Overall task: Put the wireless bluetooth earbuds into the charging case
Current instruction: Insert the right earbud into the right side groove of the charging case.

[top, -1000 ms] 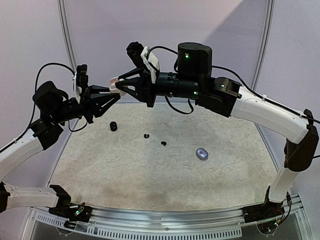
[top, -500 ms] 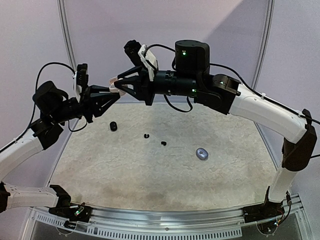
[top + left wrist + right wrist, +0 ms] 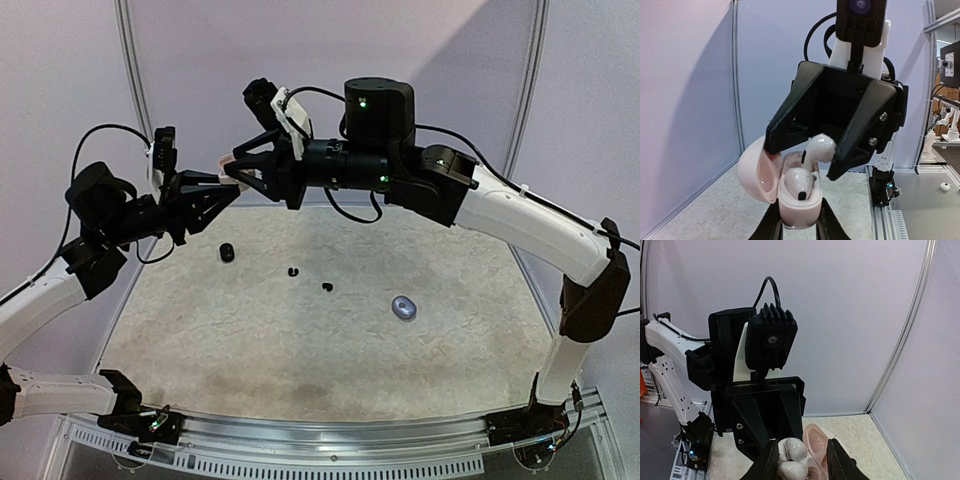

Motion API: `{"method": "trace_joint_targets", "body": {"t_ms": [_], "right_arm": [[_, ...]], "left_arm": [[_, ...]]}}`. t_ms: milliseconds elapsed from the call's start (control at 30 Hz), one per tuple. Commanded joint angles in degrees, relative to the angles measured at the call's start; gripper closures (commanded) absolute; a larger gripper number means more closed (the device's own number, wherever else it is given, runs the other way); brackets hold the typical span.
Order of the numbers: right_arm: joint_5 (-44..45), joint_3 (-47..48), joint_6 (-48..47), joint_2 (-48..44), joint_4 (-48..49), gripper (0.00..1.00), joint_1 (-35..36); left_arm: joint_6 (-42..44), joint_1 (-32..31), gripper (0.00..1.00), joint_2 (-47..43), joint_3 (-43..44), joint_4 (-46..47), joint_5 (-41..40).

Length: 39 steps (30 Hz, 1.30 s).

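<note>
High above the far-left part of the table (image 3: 300,340), the left gripper (image 3: 799,226) is clamped on the base of an open pink charging case (image 3: 790,195) with one white earbud (image 3: 799,184) seated inside. The right gripper (image 3: 802,155) is open around a second white earbud (image 3: 820,148), just over the case's empty slot.

Both arms are raised above the table, their wrists turned toward each other so the 2 grippers meet tip to tip at the upper left of the top view. The left gripper (image 3: 226,187) is clamped shut on the charging case (image 3: 790,192), and the right gripper (image 3: 236,170) is open around a white earbud (image 3: 819,148)
</note>
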Motion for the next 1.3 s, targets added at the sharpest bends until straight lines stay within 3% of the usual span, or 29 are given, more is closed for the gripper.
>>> {"method": "trace_joint_targets", "body": {"t_ms": [0, 167, 300, 633, 1267], "right_arm": [[2.1, 1.5, 0.9, 1.4, -1.3, 0.64, -0.7], [2.4, 1.6, 1.3, 1.6, -1.7, 0.63, -0.7], [3.3, 1.7, 1.1, 1.8, -1.8, 0.71, -0.7], [4.7, 4.3, 3.0, 2.3, -3.0, 0.69, -0.7], [1.1, 4.5, 3.3, 3.5, -2.7, 0.74, -0.6]], "left_arm": [[-0.5, -0.4, 1.00, -0.2, -0.9, 1.7, 3.5], [-1.3, -0.4, 1.00, -0.4, -1.6, 2.2, 2.9], [-1.2, -0.4, 1.00, -0.4, -1.5, 2.4, 3.1], [3.9, -0.6, 1.00, -0.6, -1.4, 1.6, 3.9], [0.0, -0.6, 1.00, -0.3, -1.1, 1.7, 0.2]]}}
